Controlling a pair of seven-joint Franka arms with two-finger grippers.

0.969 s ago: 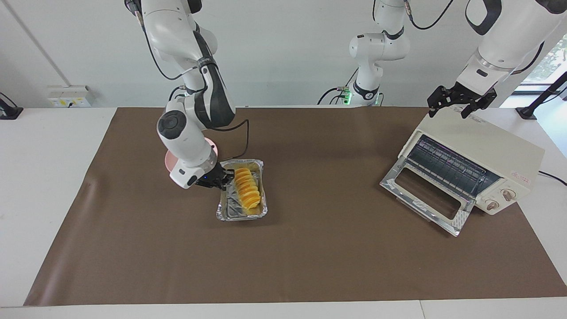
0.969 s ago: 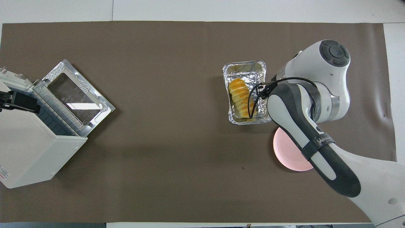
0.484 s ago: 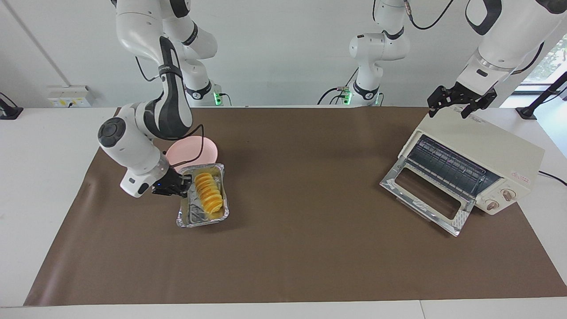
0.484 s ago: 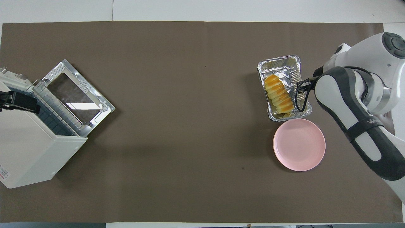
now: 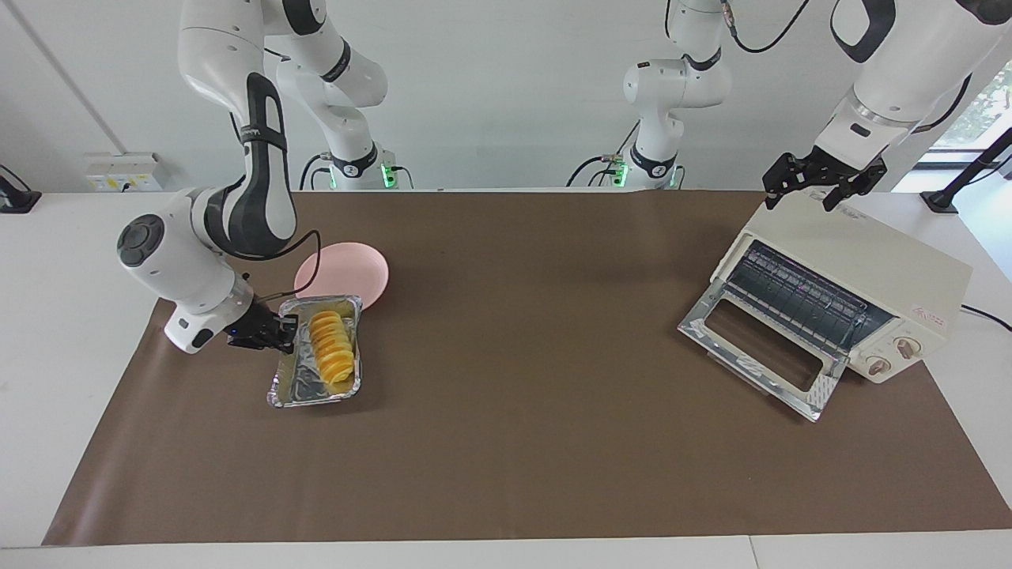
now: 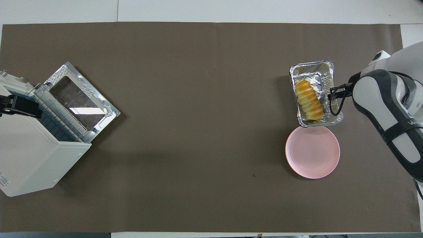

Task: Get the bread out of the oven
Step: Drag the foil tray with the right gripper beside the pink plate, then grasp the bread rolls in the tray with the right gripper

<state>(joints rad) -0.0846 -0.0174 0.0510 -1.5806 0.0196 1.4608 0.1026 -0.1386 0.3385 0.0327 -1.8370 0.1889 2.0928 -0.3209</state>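
light: bright, even | shadows: soft | glare: oven door (image 6: 79, 99) | focus: sharp

A: The oven (image 6: 29, 158) runs off the overhead view's edge, knobs hidden.
B: And the right end effector (image 6: 331, 93) pokes out beside its own arm there, fingertips visible.

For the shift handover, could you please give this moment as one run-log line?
right hand: shut on foil tray rim | bread: in tray, beside pink plate | left hand: open over oven | oven door: open
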